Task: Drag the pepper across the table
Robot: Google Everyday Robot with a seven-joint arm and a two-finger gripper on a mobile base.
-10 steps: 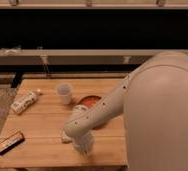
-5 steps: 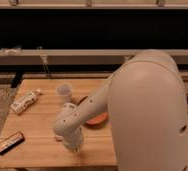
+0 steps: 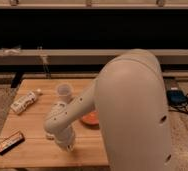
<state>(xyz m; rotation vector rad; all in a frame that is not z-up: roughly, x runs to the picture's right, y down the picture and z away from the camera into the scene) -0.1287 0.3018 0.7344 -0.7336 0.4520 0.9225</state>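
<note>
The light wooden table point(image 3: 32, 125) fills the lower left of the camera view. I cannot see the pepper; it is hidden or out of view. My white arm comes in from the right and covers the table's right side. My gripper point(image 3: 66, 144) hangs at the end of the wrist, low over the table's front middle. An orange bowl point(image 3: 90, 120) shows partly behind the forearm, just right of the wrist.
A white cup point(image 3: 64, 91) stands at the table's back middle. A pale grey-white bottle point(image 3: 26, 101) lies at the back left. A flat dark rectangle with orange trim point(image 3: 10, 142) lies at the front left. Cables and a box point(image 3: 176, 95) lie on the floor at right.
My arm has swung left, so the gripper now sits further left. The arm's body covers more of the bowl and the right side of the table.
</note>
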